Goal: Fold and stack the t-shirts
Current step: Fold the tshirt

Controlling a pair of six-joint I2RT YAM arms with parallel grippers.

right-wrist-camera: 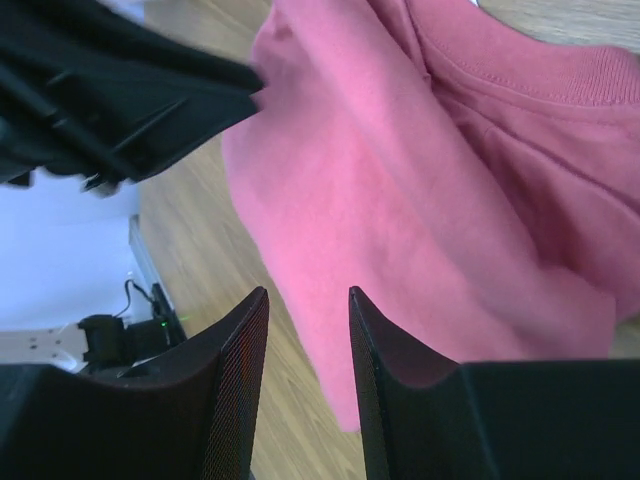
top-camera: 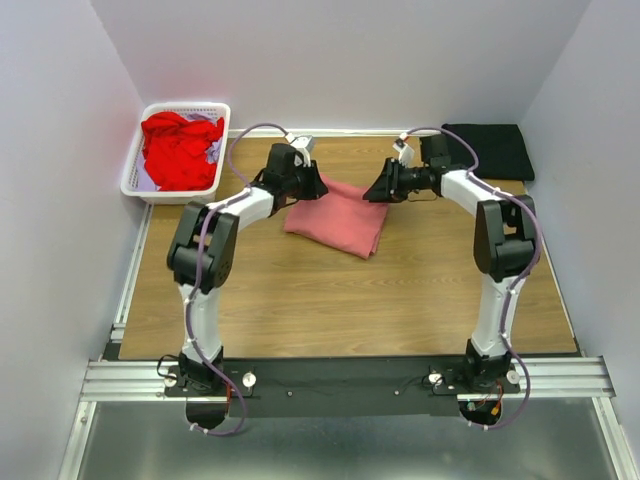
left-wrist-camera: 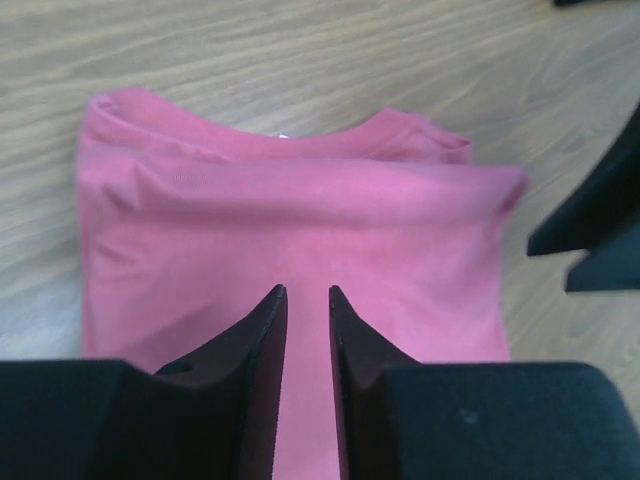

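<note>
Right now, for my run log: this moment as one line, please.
pink t-shirt: folded, mid-table | left end effector: nearly closed, over it | right end effector: open, over it | basket: red clothes inside

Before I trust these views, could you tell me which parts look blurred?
Top external view: sharp, evenly lit, no glare. Left wrist view: the pink t-shirt is slightly soft, the right tool at the edge blurred. Right wrist view: collar stitching crisp, the left tool at top left blurred.

A shirt (top-camera: pixel 335 217) lies mid-desk (top-camera: pixel 300 290); a basket (top-camera: pixel 132 172) holding clothes (top-camera: pixel 180 150) sits far left, a folded cloth (top-camera: pixel 490 150) far right.
</note>
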